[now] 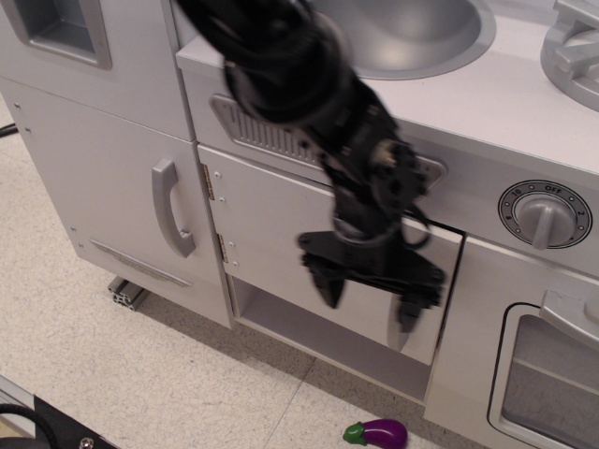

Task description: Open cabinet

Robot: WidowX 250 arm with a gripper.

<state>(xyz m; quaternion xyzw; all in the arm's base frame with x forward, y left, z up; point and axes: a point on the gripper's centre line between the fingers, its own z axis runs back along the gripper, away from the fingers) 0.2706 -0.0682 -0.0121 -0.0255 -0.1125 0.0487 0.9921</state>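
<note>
Black gripper, pale grey-white cabinet, purple-green eggplant.

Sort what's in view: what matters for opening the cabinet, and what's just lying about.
For the job:
cabinet door
its handle, mostly hidden behind the gripper

Just about:
toy eggplant on the floor
sink
timer knob
tall door's curved handle

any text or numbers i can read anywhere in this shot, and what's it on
"OFF": at the top of the round timer dial on the toy kitchen's front panel.
Other small marks ring the same dial; they look like numerals, but they are too small to read with certainty.
Nothing readable shows on the cabinet door, the vent grille, the gripper or the toy eggplant.
</note>
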